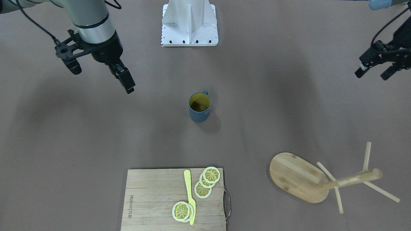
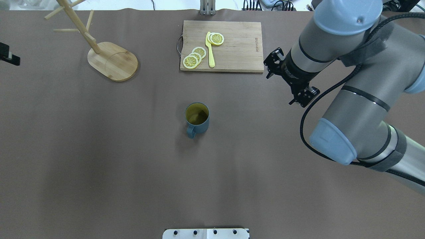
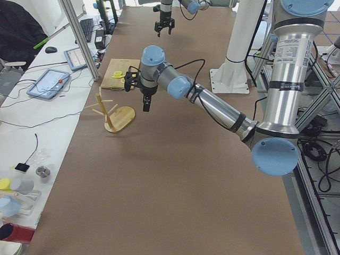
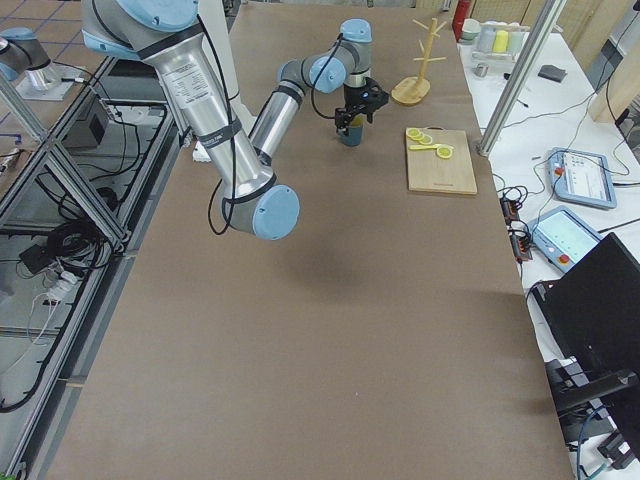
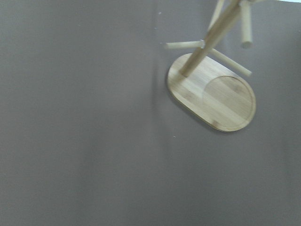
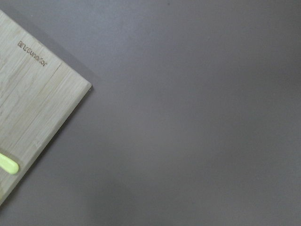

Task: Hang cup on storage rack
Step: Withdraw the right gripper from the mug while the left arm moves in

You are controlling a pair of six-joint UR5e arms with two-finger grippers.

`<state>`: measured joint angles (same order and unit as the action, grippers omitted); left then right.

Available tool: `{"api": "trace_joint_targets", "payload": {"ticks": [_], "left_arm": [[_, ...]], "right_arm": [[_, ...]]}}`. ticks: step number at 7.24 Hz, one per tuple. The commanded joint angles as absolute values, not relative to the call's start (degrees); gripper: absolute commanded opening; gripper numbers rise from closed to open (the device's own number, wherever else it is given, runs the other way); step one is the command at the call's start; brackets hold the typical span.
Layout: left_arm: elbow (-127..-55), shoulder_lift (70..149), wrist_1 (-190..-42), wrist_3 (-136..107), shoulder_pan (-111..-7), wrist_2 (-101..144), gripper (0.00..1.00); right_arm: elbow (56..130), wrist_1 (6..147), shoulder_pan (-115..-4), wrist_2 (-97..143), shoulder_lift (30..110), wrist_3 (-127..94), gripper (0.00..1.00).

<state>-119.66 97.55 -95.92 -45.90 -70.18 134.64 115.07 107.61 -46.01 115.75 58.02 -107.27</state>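
Cup [image 2: 197,119] upright at the middle of the surface [image 2: 99,149], well apart from every edge, handle turned toward the robot's edge, olive interior apparently empty. Storage rack [image 2: 113,61] upright near the far corner at the robot's left end, its visible pegs bare. Task judged unstarted: grasping, carrying and hooking the handle over a peg all remain. Cutting board [image 2: 232,49] at the middle of the far edge carries lemon slices [image 2: 191,61] and a yellow knife [image 2: 210,53]. Right gripper [image 1: 128,86] hovers beside the board's corner, left gripper [image 3: 146,106] beside the rack. Neither holds anything; the jaws of both are open.
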Motion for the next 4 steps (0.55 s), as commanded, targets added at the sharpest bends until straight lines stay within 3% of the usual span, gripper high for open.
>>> {"api": "trace_joint_targets", "payload": {"ticks": [1, 2, 4], "left_arm": [[-121.0, 106.1, -96.3, -51.6, -64.5, 134.5, 0.98], [-120.8, 110.9, -96.9, -51.4, -60.8, 133.8, 0.98], [-120.9, 111.7, -104.3, -51.9, -50.0, 122.6, 0.98]], "right_arm": [[113.7, 107.5, -50.8, 118.0, 61.3, -94.8, 1.0], [111.8, 107.5, -52.9, 119.8, 61.7, -89.9, 1.0], [109.5, 107.1, -54.7, 120.0, 64.2, -80.6, 1.0]]}}
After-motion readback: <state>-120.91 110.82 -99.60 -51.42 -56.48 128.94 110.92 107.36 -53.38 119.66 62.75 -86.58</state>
